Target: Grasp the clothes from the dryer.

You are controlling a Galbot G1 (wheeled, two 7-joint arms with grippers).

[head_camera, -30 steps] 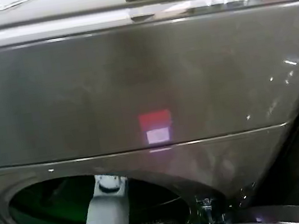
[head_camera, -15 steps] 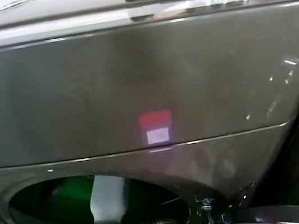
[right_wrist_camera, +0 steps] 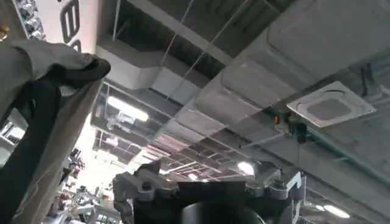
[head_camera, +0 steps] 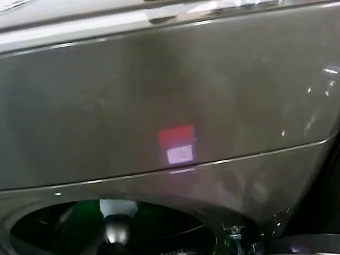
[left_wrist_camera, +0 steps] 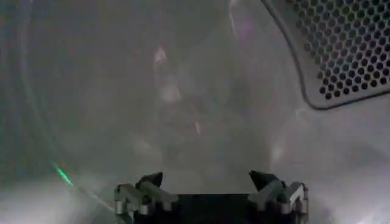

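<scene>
Reaching deeper into the dryer than a second ago, the left claw is hanging released inside the drum with nothing between its fingers, the clothes are unseen, and the right claw is idling released, pointing ceilingward.

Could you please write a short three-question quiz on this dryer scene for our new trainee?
1. True or false: the left gripper is inside the dryer drum, fingers spread.
2. Which way does the right gripper point? A) into the drum B) up at the ceiling C) at the floor
3. Fill in: beyond the left gripper's fingers, the drum has a ____ metal panel.

Key: 1 true; 2 B; 3 perforated.
</scene>
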